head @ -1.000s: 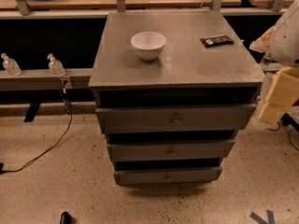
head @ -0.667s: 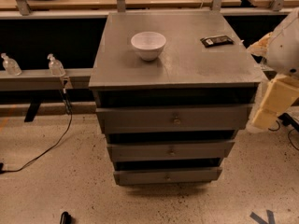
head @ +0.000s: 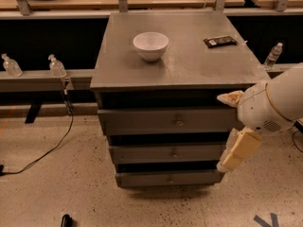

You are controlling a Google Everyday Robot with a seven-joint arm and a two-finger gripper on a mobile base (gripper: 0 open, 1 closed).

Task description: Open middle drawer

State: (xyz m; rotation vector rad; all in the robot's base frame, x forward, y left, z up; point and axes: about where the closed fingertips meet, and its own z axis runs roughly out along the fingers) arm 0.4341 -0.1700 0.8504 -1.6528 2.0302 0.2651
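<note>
Since the middle drawer (head: 151, 154) lies second of three in the grey cabinet (head: 199, 65), its long front running left to right with the small knob (head: 174, 152) at its centre, my reach must go sideways. My gripper (head: 236, 151) hangs just off the drawer's right end, at about its height, so the knob lies to my left. The gripper is open. A white bowl (head: 150, 45) sits on top.
</note>
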